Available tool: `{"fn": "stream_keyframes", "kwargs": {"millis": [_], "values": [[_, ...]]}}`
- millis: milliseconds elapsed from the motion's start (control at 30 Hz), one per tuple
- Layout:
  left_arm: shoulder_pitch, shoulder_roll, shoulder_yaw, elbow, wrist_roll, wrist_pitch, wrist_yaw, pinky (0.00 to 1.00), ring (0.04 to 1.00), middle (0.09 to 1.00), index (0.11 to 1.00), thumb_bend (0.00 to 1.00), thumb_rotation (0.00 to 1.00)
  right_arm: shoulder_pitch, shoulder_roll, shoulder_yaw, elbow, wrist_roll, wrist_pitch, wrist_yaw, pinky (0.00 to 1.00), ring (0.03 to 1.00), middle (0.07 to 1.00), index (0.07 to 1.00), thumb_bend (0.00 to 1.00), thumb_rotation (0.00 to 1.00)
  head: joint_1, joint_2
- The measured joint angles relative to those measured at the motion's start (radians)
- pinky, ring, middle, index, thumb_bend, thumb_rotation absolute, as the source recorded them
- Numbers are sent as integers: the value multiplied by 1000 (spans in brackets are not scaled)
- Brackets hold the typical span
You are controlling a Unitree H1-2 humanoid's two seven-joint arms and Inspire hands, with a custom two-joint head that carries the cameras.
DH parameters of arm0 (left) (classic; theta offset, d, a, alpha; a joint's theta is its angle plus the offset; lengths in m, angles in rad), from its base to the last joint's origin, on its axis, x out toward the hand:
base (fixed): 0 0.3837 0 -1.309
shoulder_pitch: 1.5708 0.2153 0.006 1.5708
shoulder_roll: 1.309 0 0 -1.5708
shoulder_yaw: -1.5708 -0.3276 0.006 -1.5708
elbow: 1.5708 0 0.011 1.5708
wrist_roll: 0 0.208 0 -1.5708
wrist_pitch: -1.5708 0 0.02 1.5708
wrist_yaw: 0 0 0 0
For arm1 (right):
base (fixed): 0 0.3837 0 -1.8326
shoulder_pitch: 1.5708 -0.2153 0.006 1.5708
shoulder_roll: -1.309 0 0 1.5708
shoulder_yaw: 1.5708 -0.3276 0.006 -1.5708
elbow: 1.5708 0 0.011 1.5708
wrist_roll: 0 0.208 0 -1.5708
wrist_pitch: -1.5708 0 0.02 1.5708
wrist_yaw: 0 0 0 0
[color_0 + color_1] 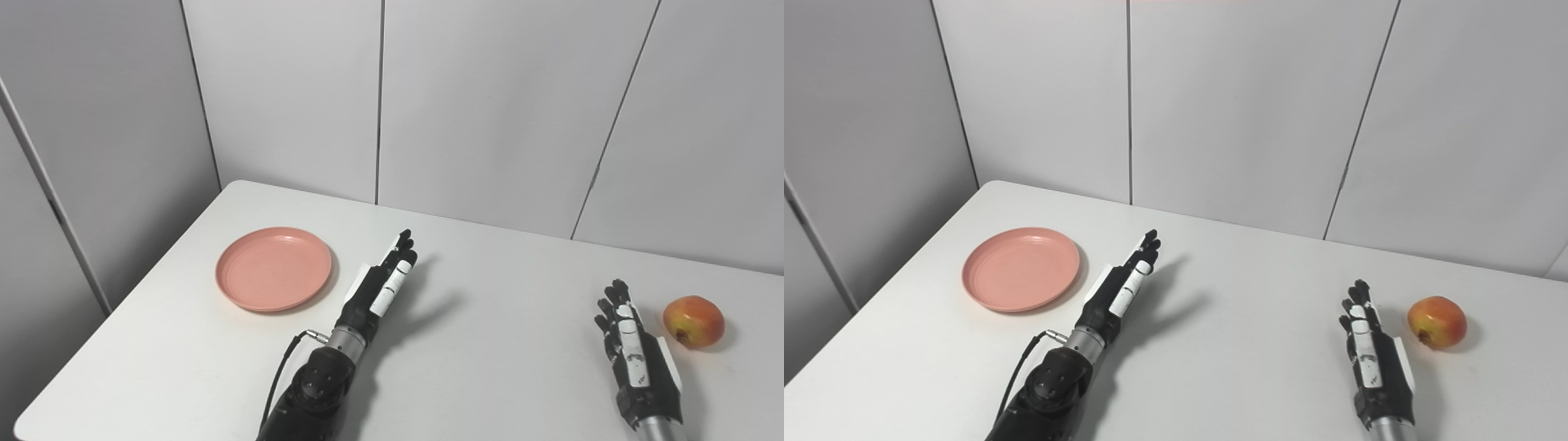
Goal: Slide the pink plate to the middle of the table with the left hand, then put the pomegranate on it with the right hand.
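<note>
The plate (273,268) is a round, shallow, matte pink dish, lying empty at the smooth white table's (478,367) left. The round red-yellow pomegranate (694,321) sits far right. Left hand (380,285), just beside the plate, and right hand (634,355), beside the fruit, are open, fingers straight

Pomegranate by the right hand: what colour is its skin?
The pomegranate is red blending into yellow-green, clearest in the left eye view.

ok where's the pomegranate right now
The pomegranate sits on the table's right side, just right of the open right hand, not touching it.
</note>
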Motion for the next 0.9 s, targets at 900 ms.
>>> {"fn": "stream_keyframes", "kwargs": {"millis": [900], "values": [[-36, -15, -7, 71, -3, -75, 41, 1000, 1000, 1000, 1000, 620, 1000, 27, 7, 2, -39, -6, -8, -3, 1000, 1000, 1000, 1000, 310, 1000, -23, -46]]}}
